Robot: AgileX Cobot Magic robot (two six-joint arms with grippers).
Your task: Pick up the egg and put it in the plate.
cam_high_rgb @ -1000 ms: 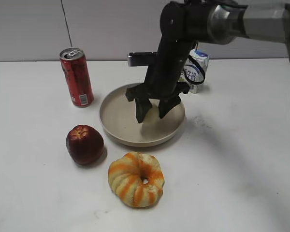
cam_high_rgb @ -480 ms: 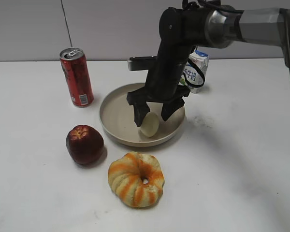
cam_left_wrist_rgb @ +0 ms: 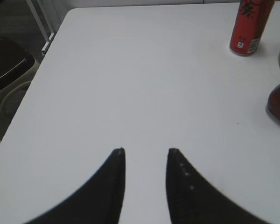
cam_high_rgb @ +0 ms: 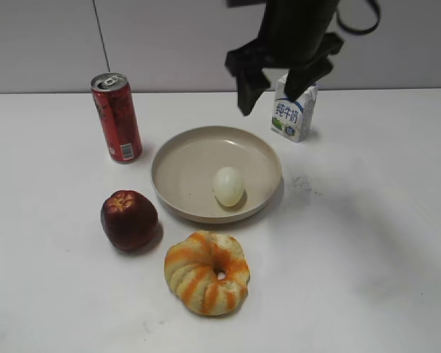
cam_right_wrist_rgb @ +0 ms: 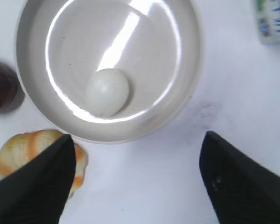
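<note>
The cream-white egg (cam_high_rgb: pixel 228 186) lies inside the beige plate (cam_high_rgb: pixel 180 158), right of its middle. In the right wrist view the egg (cam_right_wrist_rgb: pixel 108 92) rests on the plate's floor (cam_right_wrist_rgb: pixel 149 56), free of the jaws. My right gripper (cam_high_rgb: pixel 276 87) hangs open and empty high above the plate's far rim; its fingertips frame bare table in the right wrist view (cam_right_wrist_rgb: pixel 137 140). My left gripper (cam_left_wrist_rgb: pixel 145 150) is open and empty over bare table far to the left; it is out of the exterior view.
A red can (cam_high_rgb: pixel 117 117) stands left of the plate. A dark red apple (cam_high_rgb: pixel 128 218) and an orange-striped ring bread (cam_high_rgb: pixel 206 272) lie in front of it. A milk carton (cam_high_rgb: pixel 293 110) stands behind, right of the plate.
My right gripper let go of the egg in the plate, then rose straight up and away from it. The egg stays lying in the plate.
</note>
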